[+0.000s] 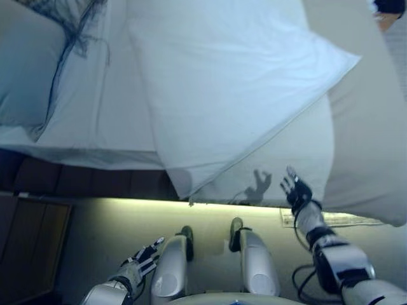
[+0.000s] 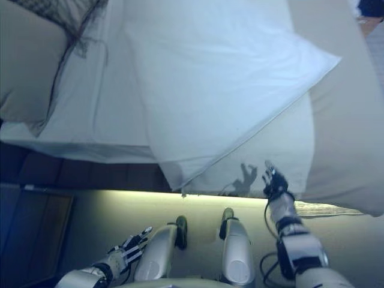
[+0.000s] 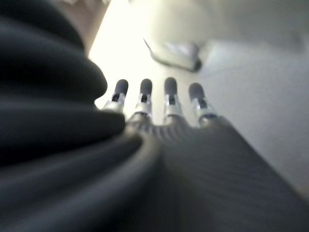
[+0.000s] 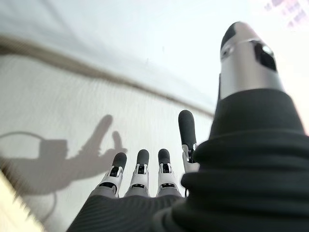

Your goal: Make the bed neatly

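Left eye view: white duvet (image 1: 229, 82) corner overhanging bed edge

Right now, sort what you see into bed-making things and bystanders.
Job: large white duvet overhanging the bed's edge; white sheet; beige cover; grey-blue pillow; open right hand.
Bystanders: dark wooden panel; idle left hand.

The bed (image 1: 356, 127) carries a white duvet (image 1: 229, 82) lying askew, one corner hanging over the near edge. A grey pillow (image 1: 25, 70) lies at the left. Beige bedding shows at the right, draping over the edge.
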You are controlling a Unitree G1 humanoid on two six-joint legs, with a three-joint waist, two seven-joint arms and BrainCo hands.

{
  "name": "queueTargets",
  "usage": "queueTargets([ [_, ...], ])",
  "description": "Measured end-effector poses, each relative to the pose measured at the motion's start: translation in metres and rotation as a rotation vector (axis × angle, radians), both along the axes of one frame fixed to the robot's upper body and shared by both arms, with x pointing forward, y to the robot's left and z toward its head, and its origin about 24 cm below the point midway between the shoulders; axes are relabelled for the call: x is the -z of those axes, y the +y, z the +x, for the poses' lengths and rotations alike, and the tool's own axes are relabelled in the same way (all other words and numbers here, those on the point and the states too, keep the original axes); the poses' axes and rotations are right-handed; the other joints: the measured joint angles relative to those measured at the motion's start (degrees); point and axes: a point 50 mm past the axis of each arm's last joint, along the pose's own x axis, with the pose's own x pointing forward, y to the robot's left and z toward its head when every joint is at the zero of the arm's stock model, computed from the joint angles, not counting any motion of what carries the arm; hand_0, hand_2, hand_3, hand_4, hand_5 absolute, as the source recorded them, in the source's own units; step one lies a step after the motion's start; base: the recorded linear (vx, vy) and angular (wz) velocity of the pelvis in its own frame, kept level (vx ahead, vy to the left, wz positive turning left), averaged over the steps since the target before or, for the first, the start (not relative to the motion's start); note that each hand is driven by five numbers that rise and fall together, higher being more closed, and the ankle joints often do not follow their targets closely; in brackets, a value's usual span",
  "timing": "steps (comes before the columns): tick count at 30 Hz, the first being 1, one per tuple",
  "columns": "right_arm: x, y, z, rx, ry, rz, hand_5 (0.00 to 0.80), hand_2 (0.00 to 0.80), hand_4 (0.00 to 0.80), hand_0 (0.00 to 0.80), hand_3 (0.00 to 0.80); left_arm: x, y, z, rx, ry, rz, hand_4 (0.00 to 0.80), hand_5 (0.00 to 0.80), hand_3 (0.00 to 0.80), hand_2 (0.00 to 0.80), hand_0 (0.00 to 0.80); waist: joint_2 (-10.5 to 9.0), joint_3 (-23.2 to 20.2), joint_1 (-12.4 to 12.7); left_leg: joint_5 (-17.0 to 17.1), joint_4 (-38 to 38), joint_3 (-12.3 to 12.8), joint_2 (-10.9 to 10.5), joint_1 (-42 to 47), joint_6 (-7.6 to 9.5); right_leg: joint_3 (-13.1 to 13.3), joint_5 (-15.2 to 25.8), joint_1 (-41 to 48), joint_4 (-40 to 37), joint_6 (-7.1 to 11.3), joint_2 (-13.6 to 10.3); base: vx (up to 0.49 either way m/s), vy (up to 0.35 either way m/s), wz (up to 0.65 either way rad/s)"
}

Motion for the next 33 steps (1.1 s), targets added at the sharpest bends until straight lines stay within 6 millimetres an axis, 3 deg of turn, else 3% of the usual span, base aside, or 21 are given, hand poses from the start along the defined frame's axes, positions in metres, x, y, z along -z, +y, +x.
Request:
queueTargets([
  [5,-0.034,-0.002,0.024,-0.031,-0.002,0.013,0.0,0.0,0.0,0.0,0.0,-0.005,0.004,0.01,-0.074,-0.063,-0.055,0.0,0.0,0.0,0.0,0.0,0.11,2.13,1.2,-3.74,9.77,-0.75,-0.52,-7.64,0.21,0.43,-3.82,-7.3,9.8,-0.4,-1.47,0.0,0.009,0.12],
  [9,-0.059,-0.017,0.032,-0.041,-0.008,-0.04,0.0,0.0,0.0,0.0,0.0,-0.013,-0.001,0.026,-0.107,-0.15,-0.12,0.0,0.0,0.0,0.0,0.0,0.85,3.73,2.39,-5.66,15.67,-1.45,-0.69,-13.02,0.24,1.05,-5.82,-12.45,15.62,-0.68,-2.08,0.041,0.008,0.07],
  [18,-0.124,-0.035,0.05,-0.036,-0.124,-0.127,0.0,0.0,0.0,0.0,0.0,-0.015,-0.002,0.029,-0.135,-0.192,-0.166,0.0,0.0,0.0,0.0,0.0,2.86,6.66,3.04,-5.74,20.36,-3.09,-0.92,-21.28,0.19,0.98,-6.94,-19.99,20.65,-1.51,-2.19,0.029,0.002,0.09],
  [25,-0.147,-0.053,0.048,-0.014,-0.141,-0.19,0.0,0.0,0.0,0.0,0.0,-0.015,0.0,0.027,-0.134,-0.202,-0.174,0.0,0.0,0.0,0.0,0.0,3.37,8.53,3.94,-5.8,22.34,-3.49,-0.97,-24.34,0.09,1.02,-7.35,-22.75,22.84,-2.2,-2.21,0.043,0.002,0.05],
  [33,-0.154,-0.055,0.049,-0.024,-0.146,-0.223,0.0,0.0,0.0,0.0,0.0,-0.01,0.001,0.014,-0.139,-0.19,-0.187,0.0,0.0,0.0,0.0,0.0,3.44,8.69,3.98,-5.78,22.73,-3.77,-1.15,-25.06,0.13,1.02,-7.51,-23.12,23.21,-2.02,-2.23,0.04,-0.014,0.02],
])
